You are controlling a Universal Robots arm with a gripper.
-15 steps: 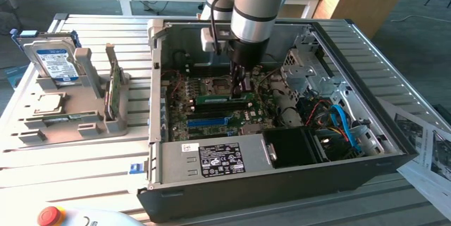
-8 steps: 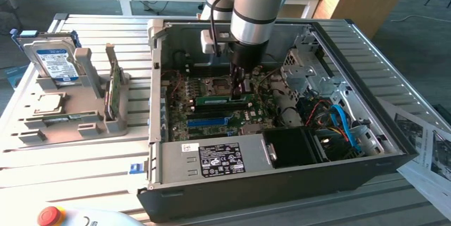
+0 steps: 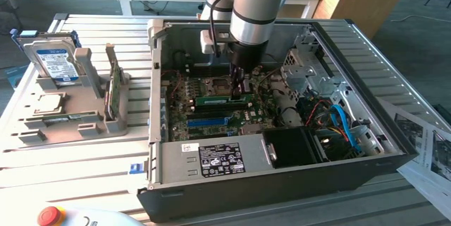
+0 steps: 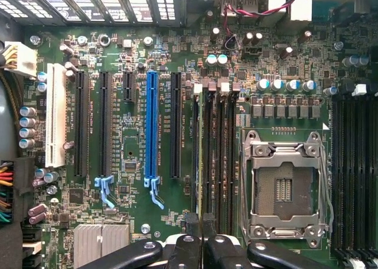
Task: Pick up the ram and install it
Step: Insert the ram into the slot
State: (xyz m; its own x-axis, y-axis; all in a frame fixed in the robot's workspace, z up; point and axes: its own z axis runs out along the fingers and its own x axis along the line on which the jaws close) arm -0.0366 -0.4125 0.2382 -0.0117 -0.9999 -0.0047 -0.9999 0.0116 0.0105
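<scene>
Exterior view: inside the open black metal computer case (image 3: 282, 181), the gripper (image 3: 238, 90) pinches narrowly on the long, thin green circuit-board ram (image 3: 217, 100), held level just beneath it. Wrist view: the gripper (image 4: 202, 227) clamps the ram edge-on, with black plastic memory slots (image 4: 220, 162) directly below.

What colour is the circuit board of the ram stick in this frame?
Green; the long, thin ram stick shows best in the exterior view.
</scene>
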